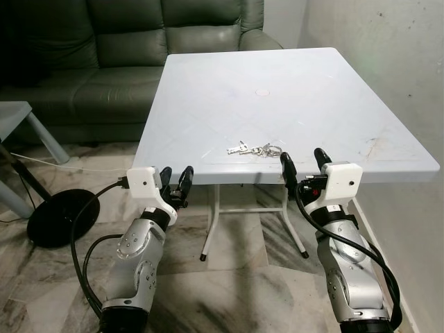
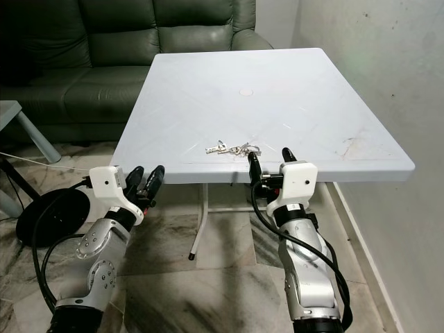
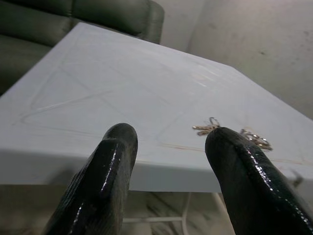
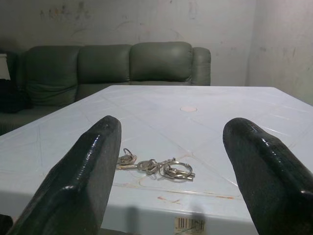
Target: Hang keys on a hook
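- Two grippers are raised at the near edge of the white table point(image 1: 208, 104). The right gripper point(image 1: 304, 161) has its fingers spread wide and empty, lined up directly in front of the keys, which suggests a reach is being prepared.
- The left gripper point(image 1: 176, 177) sits lower, just off the table's near left corner. Its fingers stand a moderate gap apart and hold nothing.
- The keys point(image 1: 254, 149) lie flat on the tabletop close to the near edge, a bunch on rings, just beyond the right gripper's fingertips and untouched.
- Nothing lies between right gripper and keys; the table edge itself is the one obstacle to clear.
- A black round stand base point(image 1: 59, 215) with a trailing cable rests on the floor to the left.
- A green sofa point(image 1: 104, 62) stands behind the table, a plain wall point(image 1: 388, 41) on the right.
- No hook can be made out.
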Controlling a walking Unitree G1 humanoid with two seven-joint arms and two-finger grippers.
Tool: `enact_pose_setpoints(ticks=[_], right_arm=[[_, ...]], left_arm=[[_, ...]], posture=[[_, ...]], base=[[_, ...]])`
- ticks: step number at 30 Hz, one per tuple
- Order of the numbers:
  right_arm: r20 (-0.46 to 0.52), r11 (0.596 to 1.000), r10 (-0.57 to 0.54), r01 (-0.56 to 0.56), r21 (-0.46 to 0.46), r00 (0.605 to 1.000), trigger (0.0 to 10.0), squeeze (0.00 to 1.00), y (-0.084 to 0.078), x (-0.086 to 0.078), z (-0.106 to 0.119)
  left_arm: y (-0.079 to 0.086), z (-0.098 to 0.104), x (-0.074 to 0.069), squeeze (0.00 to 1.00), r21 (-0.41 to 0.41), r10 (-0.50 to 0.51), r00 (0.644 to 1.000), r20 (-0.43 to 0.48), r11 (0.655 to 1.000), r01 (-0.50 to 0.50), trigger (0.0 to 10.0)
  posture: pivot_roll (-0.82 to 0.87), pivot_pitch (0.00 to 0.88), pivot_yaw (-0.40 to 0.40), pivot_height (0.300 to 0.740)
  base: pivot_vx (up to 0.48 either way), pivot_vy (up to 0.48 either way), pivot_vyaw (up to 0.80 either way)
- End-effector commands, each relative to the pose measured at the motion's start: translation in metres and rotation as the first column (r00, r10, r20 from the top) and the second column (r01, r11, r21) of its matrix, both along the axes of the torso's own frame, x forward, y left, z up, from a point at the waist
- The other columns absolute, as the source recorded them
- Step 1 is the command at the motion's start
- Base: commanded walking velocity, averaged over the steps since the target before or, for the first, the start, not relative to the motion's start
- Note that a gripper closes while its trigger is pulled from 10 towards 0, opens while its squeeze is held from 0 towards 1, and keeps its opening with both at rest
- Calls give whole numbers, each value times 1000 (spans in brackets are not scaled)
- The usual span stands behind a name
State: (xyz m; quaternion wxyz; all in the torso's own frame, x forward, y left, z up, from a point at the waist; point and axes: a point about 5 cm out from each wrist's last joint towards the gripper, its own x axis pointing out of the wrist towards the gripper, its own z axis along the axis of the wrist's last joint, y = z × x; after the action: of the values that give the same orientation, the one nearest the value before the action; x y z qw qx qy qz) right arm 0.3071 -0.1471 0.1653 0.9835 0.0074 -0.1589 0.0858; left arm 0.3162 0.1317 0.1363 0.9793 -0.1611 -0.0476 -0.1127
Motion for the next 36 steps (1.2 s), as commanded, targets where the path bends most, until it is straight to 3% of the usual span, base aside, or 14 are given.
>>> enact_pose_setpoints(ticks=[1,8,19,36], right_arm=[[1,1000,28,-28,2,1000,10000,0,5,3,0],[-21,997,72,-72,11,997,10000,0,16,12,-4],[-29,995,101,-102,-5,994,10000,0,19,24,-4],[-61,998,62,-61,13,996,10000,0,16,22,-15]], left_arm=[[11,2,-1,0,10,49,999,14,999,-49,10000],[27,4,-2,0,18,125,992,20,992,-125,10000],[28,10,5,0,24,149,988,44,988,-150,10000],[23,12,10,0,44,124,991,48,991,-126,10000]], posture=[[81,92,-10,740],[164,91,-54,740],[200,72,-84,740],[207,70,-72,740]], base=[[0,0,0],[0,0,0],[0,0,0],[0,0,0]])
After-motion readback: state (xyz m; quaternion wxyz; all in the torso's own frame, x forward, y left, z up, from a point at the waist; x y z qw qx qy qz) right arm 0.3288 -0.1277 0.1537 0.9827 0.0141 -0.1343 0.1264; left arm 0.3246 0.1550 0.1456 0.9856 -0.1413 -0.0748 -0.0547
